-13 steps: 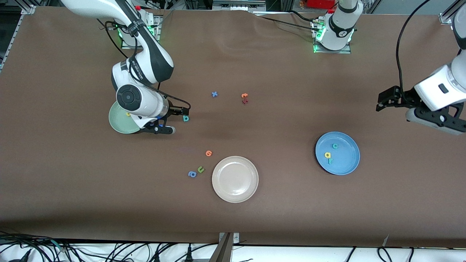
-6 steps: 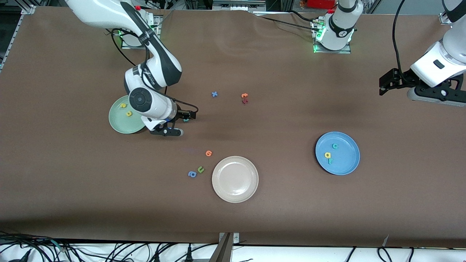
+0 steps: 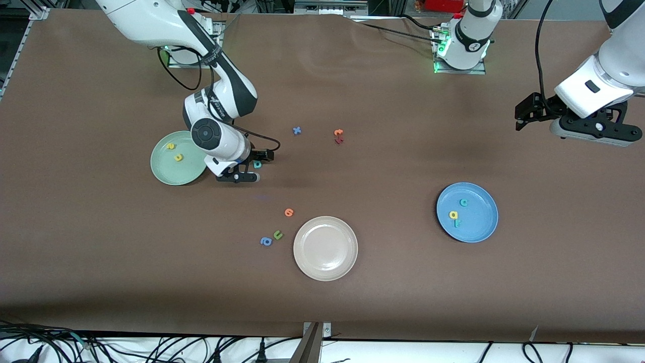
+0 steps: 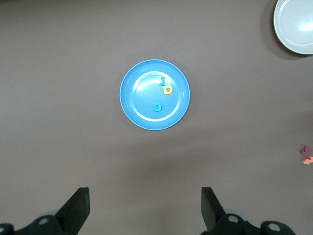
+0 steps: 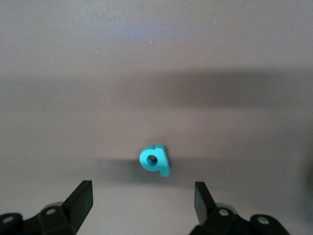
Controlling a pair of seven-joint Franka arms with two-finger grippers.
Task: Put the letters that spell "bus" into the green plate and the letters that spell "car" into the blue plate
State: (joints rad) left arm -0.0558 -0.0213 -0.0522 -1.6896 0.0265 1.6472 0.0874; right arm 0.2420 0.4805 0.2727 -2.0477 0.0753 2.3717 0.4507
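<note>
Front view: right gripper [image 3: 250, 166] spread wide, empty, over teal "b" [image 3: 257, 164] (three o'clock of green plate [image 3: 169, 169]); left gripper [image 3: 534, 118] wide, empty, waiting.

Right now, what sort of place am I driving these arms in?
Most likely a robotics lab workbench, not a home or shop. The brown table carries both arms bolted on base plates, loose cables hang along its edge, and the props are toy letters such as the teal "b" beside plain plates.
</note>
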